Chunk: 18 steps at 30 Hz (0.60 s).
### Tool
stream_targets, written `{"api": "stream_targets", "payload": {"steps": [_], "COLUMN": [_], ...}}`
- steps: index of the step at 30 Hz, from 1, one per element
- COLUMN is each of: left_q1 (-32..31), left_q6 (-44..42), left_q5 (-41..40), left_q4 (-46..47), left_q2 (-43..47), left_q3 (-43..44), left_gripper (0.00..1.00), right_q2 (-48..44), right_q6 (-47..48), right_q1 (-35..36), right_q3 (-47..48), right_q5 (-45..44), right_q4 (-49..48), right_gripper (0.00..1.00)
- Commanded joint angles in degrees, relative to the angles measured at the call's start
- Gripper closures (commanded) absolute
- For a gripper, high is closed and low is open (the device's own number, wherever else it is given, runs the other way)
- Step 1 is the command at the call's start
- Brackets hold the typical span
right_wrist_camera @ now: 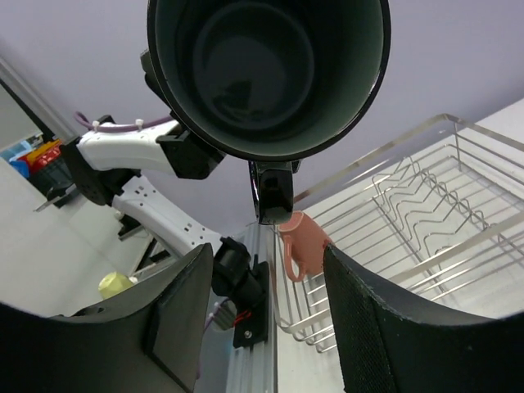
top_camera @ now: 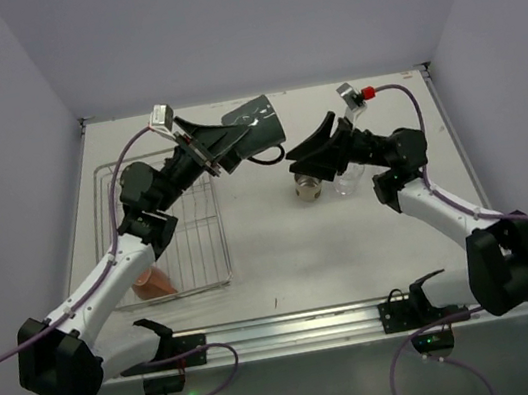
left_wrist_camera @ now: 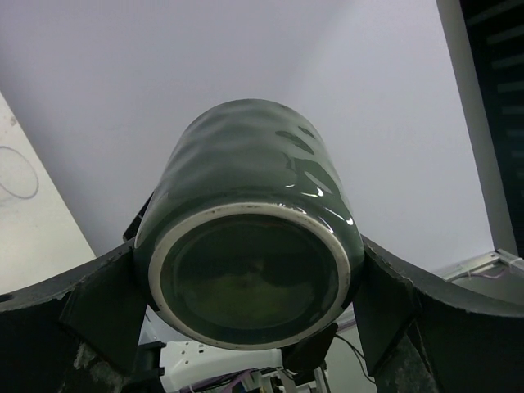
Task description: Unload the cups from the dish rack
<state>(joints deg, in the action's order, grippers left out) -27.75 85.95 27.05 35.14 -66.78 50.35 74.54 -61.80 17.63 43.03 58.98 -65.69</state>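
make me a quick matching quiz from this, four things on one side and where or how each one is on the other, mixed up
1 dark mug
2 pink cup
3 beige cup
4 right hand

a open, gripping nothing
b in the dish rack, at its near end
c on the table beside a clear glass
d gripped by the left hand, above the table

Pairs: 1-d, 2-b, 3-c, 4-a
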Motion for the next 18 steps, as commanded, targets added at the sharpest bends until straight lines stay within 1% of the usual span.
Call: {"api": "stream_targets", "payload": {"steps": [1, 6, 8, 12, 18], "left_q1": [0.41, 0.41, 0.41, 0.33, 0.33], "left_q6": [3.43, 4.75, 4.58, 4.57, 5.36], "left_q5": [1.08, 1.25, 1.43, 1.43, 1.60], "left_q4": [11.79, 13.82, 13.82, 14.26, 15.92], "left_q2": [0.43, -0.63, -1.07, -1.86, -3.09], "left_q3": [0.46, -0.69, -0.69, -1.04, -1.22], "left_gripper": [1.00, 1.00, 1.00, 1.00, 1.00], "right_q2": [1.30, 4.38, 4.82, 4.56, 5.00], "right_q6": [-3.41, -7.01, -7.02, -2.82, 0.80], "right_q1": [-0.05, 0.13, 0.56, 2.32, 4.25], "right_q3": [3.29, 5.49, 6.71, 8.47, 10.67], "right_q5": [1.05, 1.05, 1.14, 0.26, -1.06], "right_q4": [-8.22, -12.52, -12.10, -5.87, -1.11], "right_gripper": [0.42, 0.46, 0.46, 0.48, 0.50]}}
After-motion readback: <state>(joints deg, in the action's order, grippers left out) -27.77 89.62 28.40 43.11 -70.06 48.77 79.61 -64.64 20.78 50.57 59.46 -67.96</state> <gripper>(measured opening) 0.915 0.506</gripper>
